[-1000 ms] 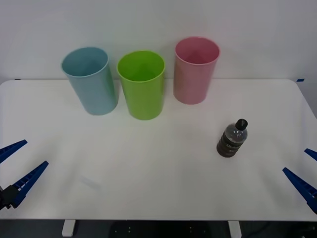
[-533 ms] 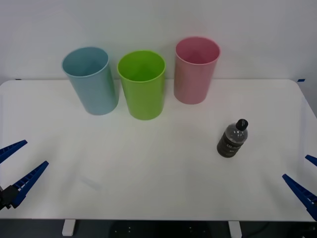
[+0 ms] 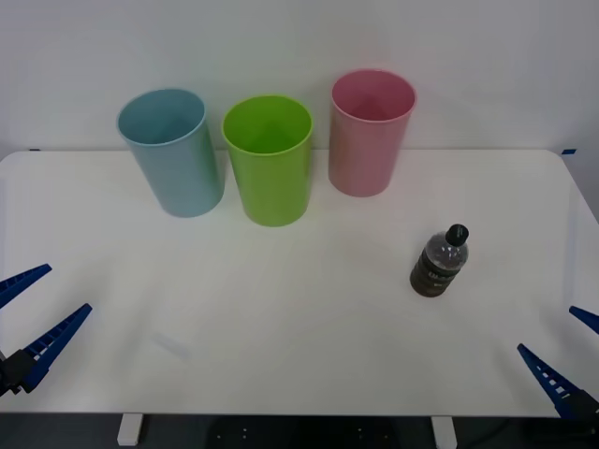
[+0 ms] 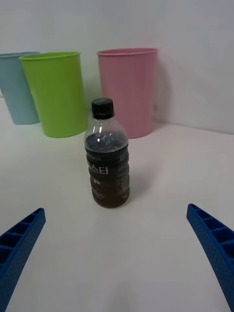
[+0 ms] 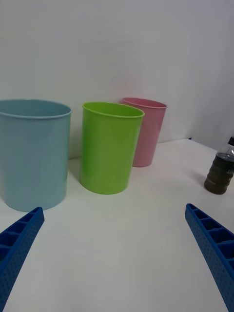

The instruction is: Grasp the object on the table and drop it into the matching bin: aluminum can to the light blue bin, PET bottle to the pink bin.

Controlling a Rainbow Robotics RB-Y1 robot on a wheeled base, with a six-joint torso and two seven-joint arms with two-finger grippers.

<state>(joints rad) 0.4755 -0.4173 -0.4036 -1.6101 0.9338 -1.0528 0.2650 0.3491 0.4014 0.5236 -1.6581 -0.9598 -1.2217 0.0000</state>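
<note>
bright, even overhead light; soft faint shadows beside the bins on the table (image 3: 299, 318); no glare.

The small clear plastic bottle of dark brown liquid (image 4: 107, 156) has glossy, ridged walls, a dark label band and a ribbed black cap; the tall round pink plastic bin (image 3: 371, 133), the lime green plastic bin (image 3: 269, 161) and the pale blue plastic bin (image 3: 172, 152) have smooth walls with a soft sheen; the wide white tabletop (image 3: 281, 309) looks smooth and faintly reflective; the blue gripper fingers (image 4: 212, 243) are ribbed, matt plastic.
</note>
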